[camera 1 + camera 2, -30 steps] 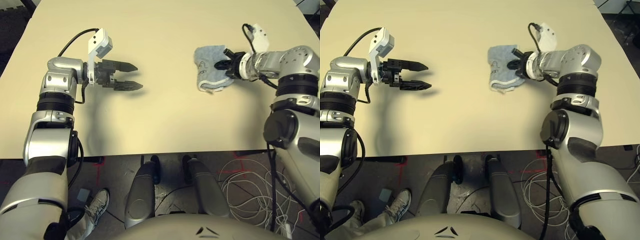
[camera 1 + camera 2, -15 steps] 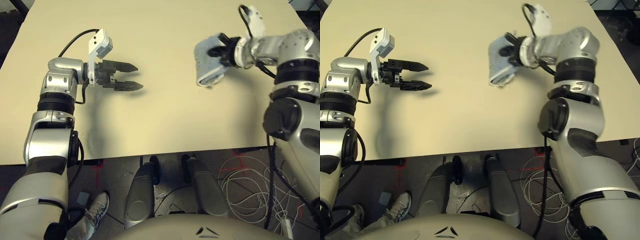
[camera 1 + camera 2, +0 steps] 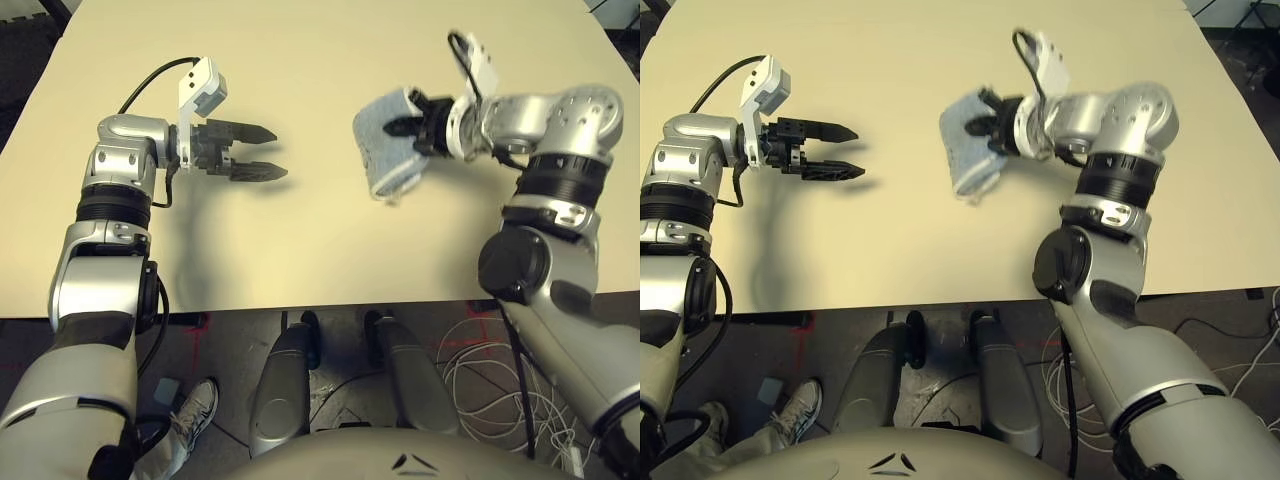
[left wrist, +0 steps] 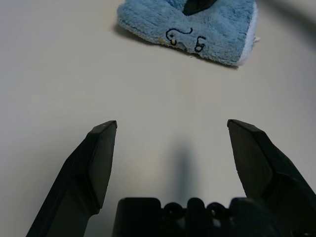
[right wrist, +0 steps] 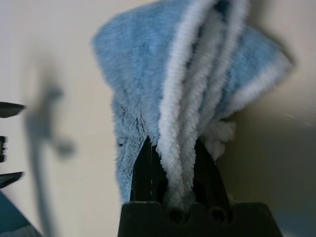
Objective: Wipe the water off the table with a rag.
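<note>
A: Since 1 s ago the folded light blue-grey terry rag (image 3: 390, 143) has been carried off the large cream-beige matte table (image 3: 320, 240) and shifted toward the robot's left, approx. mid-table now; earlier it lay flat further to the right.

B: Held by what?

A: By the right gripper (image 3: 412, 130). Its two black fingers are clamped on the cloth's whitish stitched edging; in the right wrist view the white folds are seen squeezed between the fingers (image 5: 143, 173), with the blue body of the rag hanging beyond them.

B: Rag touching the table?

A: It is seen raised, w/ a shadow cast on the tabletop below. Contact at the lowest corner can't be told.

B: Left side?

A: The left gripper (image 3: 262, 152) is kept where it was, over the left part of the table, fingers spread wide apart w/ nothing between them. In the left wrist view the rag (image 4: 197, 30) is seen well ahead of the fingertips (image 4: 106, 133), a small dark stitched mark on its face.
</note>
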Robot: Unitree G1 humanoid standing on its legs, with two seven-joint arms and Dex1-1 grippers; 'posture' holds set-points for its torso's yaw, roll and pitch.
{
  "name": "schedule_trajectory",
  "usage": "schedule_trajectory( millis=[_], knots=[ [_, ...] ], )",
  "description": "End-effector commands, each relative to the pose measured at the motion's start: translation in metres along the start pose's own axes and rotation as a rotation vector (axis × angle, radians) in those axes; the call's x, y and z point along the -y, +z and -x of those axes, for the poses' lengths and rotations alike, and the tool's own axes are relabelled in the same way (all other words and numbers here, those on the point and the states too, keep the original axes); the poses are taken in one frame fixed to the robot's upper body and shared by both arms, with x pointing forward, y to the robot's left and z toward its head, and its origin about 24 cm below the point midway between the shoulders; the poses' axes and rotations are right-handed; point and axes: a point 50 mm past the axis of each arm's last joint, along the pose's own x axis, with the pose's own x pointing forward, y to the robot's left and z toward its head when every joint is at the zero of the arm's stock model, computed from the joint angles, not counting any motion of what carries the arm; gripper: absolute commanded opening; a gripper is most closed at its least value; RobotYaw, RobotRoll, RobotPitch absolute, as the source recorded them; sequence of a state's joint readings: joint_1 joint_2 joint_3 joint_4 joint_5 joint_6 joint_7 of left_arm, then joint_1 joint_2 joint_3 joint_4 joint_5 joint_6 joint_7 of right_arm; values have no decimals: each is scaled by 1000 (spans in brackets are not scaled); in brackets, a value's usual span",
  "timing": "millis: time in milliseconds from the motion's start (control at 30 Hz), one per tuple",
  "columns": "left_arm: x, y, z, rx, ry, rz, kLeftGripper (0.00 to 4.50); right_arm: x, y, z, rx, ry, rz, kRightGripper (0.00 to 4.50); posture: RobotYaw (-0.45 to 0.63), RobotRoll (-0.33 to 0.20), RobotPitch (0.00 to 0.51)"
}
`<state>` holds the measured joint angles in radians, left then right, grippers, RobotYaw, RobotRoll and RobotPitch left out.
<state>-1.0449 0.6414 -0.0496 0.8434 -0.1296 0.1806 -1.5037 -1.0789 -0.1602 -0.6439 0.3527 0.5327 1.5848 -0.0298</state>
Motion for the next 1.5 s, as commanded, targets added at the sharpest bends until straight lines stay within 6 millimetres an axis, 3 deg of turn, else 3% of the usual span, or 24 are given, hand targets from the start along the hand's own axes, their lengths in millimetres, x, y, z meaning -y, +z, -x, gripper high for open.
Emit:
schedule_trajectory(
  millis=[33,433,633,867,1000,1067,1167,1267,1367,1500],
  knots=[
    [0,-4,-1,-10,-4,13,4500,22,9,7,51,-100,-5,18,-82,0,276],
    [0,-6,0,-11,1,18,4500,73,44,27,172,-295,34,17,-76,0,277],
    [0,-7,0,-12,3,20,4500,82,50,31,186,-312,42,17,-79,0,278],
    [-1,-6,-2,-2,7,25,4500,65,68,35,226,-199,231,2488,-75,0,284],
    [-4,-3,-2,62,72,26,4500,52,83,48,226,-77,419,4002,-62,0,288],
    [-7,1,-3,126,126,36,4500,54,90,55,281,-85,452,4479,-53,0,290],
    [-17,12,-2,269,285,48,4500,63,104,66,459,-159,464,4479,-43,0,292],
    [-30,18,4,405,560,23,4500,76,110,70,649,-257,551,4479,-34,0,295],
    [-37,13,10,477,789,8,4500,86,105,67,712,-330,712,4479,-22,0,299],
    [-40,0,13,496,978,10,4500,98,97,62,739,-404,754,4479,-24,0,303]
  ],
)
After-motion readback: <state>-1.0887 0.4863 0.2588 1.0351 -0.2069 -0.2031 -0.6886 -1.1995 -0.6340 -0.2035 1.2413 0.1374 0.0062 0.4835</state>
